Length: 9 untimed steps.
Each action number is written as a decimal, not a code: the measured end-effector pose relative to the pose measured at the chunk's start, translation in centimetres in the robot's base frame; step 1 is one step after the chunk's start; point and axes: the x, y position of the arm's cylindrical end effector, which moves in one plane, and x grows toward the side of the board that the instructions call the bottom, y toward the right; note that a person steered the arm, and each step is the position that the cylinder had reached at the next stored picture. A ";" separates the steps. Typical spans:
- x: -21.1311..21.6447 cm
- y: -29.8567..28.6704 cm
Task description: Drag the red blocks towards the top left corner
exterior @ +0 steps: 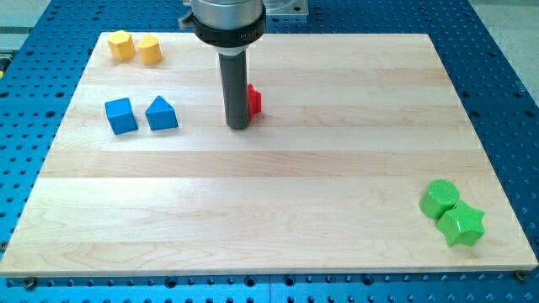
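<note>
In the camera view, my tip (238, 126), a plain dark rod that grasps nothing, rests on the pale wooden board (269, 227) touching the left side of a red block (254, 100), which it mostly hides, so the block's shape is unclear. To the view's left sit a blue cube (120, 115) and a blue triangular block (161, 114).

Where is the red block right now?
The red block sits in the board's upper middle, partly hidden behind my tip, right of the blue blocks.
</note>
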 end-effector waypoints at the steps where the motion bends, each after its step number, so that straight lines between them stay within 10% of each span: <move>1: 0.4 0.0; 9: -3.5 1.9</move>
